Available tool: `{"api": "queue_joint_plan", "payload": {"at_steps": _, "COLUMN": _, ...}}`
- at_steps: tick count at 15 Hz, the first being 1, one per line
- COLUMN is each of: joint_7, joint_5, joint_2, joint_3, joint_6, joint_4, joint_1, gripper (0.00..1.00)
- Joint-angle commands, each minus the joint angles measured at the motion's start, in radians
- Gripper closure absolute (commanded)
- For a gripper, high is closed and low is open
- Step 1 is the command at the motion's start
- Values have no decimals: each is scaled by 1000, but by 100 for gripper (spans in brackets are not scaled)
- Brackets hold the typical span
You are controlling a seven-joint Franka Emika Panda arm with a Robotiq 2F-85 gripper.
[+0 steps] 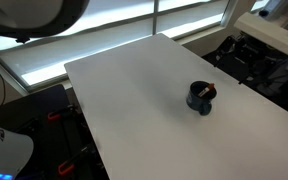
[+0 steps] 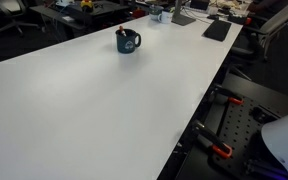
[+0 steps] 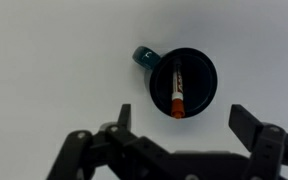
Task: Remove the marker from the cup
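The dark blue-black cup (image 3: 184,84) stands upright on the white table, with its handle (image 3: 143,56) at the upper left in the wrist view. The reddish-orange marker (image 3: 176,96) lies inside it, leaning on the rim nearest my gripper. My gripper (image 3: 184,125) hovers above the cup, open and empty, its fingers apart on either side just below the cup in that view. The cup also shows in both exterior views (image 1: 201,98) (image 2: 127,41), with the marker tip poking out (image 1: 212,91). The gripper is in both exterior views.
The white table (image 1: 134,90) (image 2: 94,100) is large and bare around the cup. Dark equipment and red clamps (image 2: 219,150) sit along its edges. Desks with clutter (image 2: 184,15) stand beyond the far end.
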Motion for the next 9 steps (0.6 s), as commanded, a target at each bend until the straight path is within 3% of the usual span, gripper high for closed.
{"api": "queue_joint_plan", "payload": {"at_steps": 1, "joint_7": 0, "joint_5": 0, "joint_2": 0, "joint_3": 0, "joint_6": 0, "joint_4": 0, "joint_1": -2, "gripper": 0}}
{"api": "queue_joint_plan", "payload": {"at_steps": 5, "joint_7": -9, "joint_5": 2, "joint_2": 5, "joint_3": 2, "joint_6": 0, "joint_4": 11, "joint_1": -7, "gripper": 0}}
{"api": "queue_joint_plan", "payload": {"at_steps": 9, "joint_7": -132, "joint_5": 5, "joint_2": 37, "joint_3": 25, "joint_6": -21, "joint_4": 64, "joint_1": -21, "gripper": 0}}
